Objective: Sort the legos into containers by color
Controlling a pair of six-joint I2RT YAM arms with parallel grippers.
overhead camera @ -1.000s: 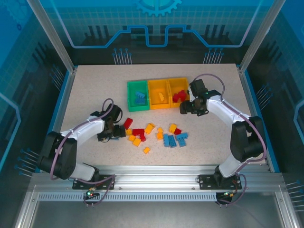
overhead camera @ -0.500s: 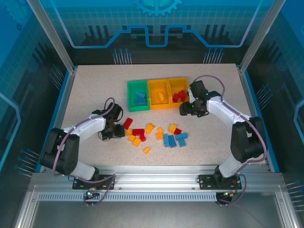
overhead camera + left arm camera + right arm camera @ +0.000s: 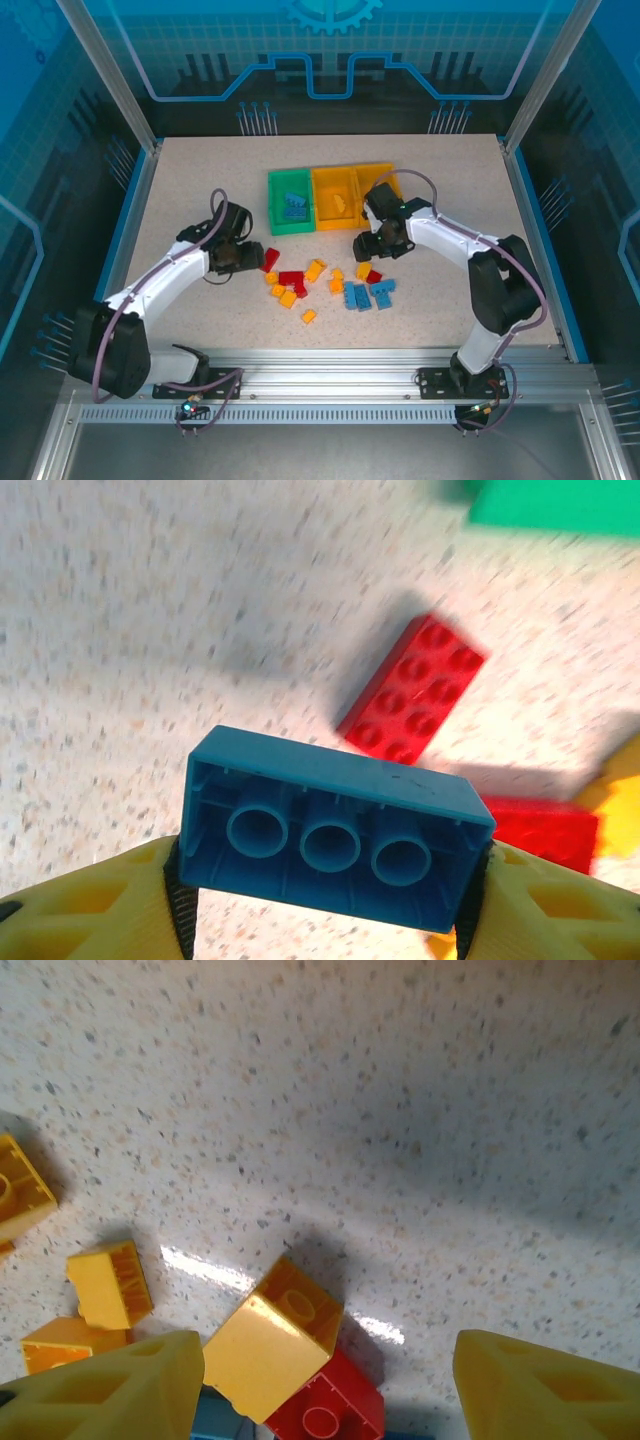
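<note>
Top external: left gripper [image 3: 243, 257] sits at the left edge of the loose legos [image 3: 325, 280] on the table [image 3: 180, 190]. Right gripper [image 3: 372, 243] hangs between that pile and the containers [image 3: 335, 210].

Left wrist: yellow fingers [image 3: 90, 905] clamp a blue brick [image 3: 335, 825] by its ends, hollow underside to camera, clear of the table. A red brick [image 3: 412, 688] lies flat beyond.

Right wrist: jaws wide, nothing gripped. Below, a yellow brick [image 3: 270, 1345] leans tilted on a second red piece [image 3: 325, 1412].

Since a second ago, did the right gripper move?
Yes. The right gripper slid left and nearer, away from the right-hand orange bin, toward the loose bricks.
</note>
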